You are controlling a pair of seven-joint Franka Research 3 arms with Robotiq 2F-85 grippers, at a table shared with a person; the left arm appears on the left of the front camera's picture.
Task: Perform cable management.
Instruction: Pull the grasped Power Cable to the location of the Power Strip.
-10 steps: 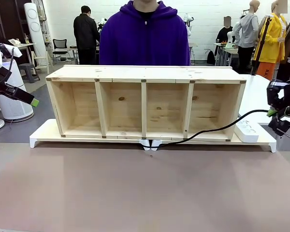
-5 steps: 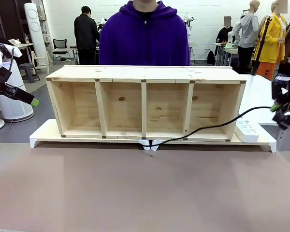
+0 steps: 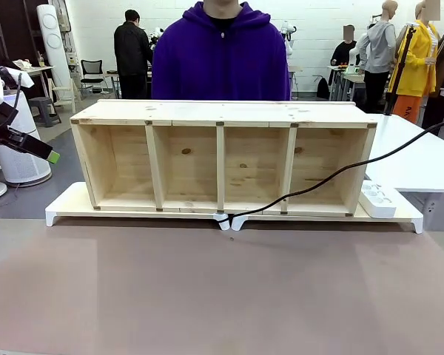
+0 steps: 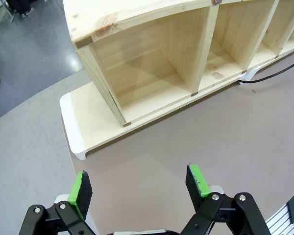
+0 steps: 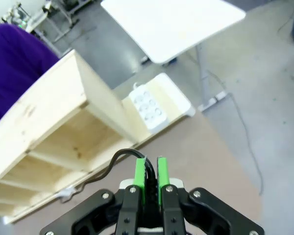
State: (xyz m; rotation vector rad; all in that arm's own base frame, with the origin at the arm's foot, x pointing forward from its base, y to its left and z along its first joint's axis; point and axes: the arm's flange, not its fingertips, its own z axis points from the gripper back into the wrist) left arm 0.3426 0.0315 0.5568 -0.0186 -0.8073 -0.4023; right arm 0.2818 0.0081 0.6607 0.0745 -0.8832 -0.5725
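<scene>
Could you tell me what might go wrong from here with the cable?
1. The cable runs nearly straight from the white clip under the wooden shelf up to the right gripper; a hard pull could pop it out of the clip or drag the shelf.
2. The green pads pinch only a thin cord, so it might slip.
3. It passes above the power strip and could snag there.

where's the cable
Front view: the cable runs from the front middle of the wooden shelf up right, above the power strip; in the right wrist view the right gripper pinches it.
</scene>
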